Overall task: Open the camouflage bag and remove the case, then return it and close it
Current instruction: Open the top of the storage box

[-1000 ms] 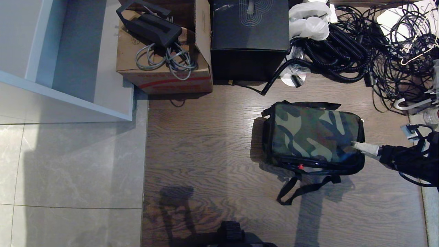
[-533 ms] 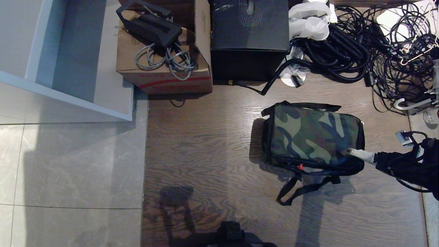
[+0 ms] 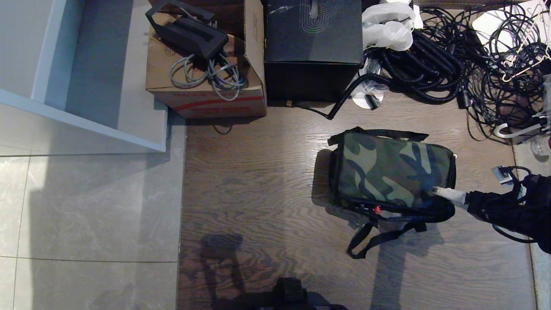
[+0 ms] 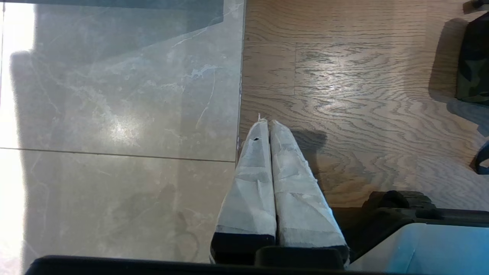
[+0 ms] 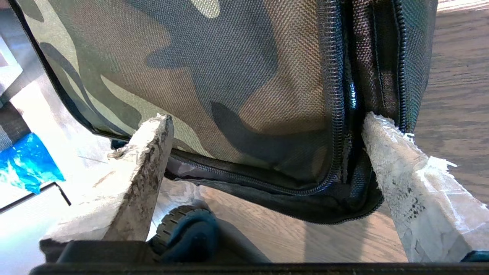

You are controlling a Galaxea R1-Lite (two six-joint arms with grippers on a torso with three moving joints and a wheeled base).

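Camouflage bag (image 3: 392, 172) sits on the wood floor (image 3: 258, 185), right of centre in my head view, camo lid on top, black sides. Its black strap (image 3: 379, 237) trails loose on the floor on the near side. A small red bit (image 3: 377, 209) shows at the near edge by the zip. Case not visible in any view.

My right gripper (image 5: 263, 137) is at the bag's near right corner, jaws spread wide, holding nothing. In the wrist view one taped finger (image 5: 141, 168) is by the lid's edge, the other (image 5: 401, 168) is against the zipper (image 5: 338, 114) line on the side. The zipper looks parted along that corner; contact with the fabric I cannot confirm. In the head view only one white fingertip (image 3: 447, 193) shows over the lid corner.

My left gripper (image 4: 267, 126) hangs over the seam between the grey tile (image 4: 114, 114) and the wood, fingers pressed together, empty, well apart from the bag.

Behind the bag: black box (image 3: 313, 47), cardboard box (image 3: 206, 82) with grey cables, tangle of black cables (image 3: 452, 64).
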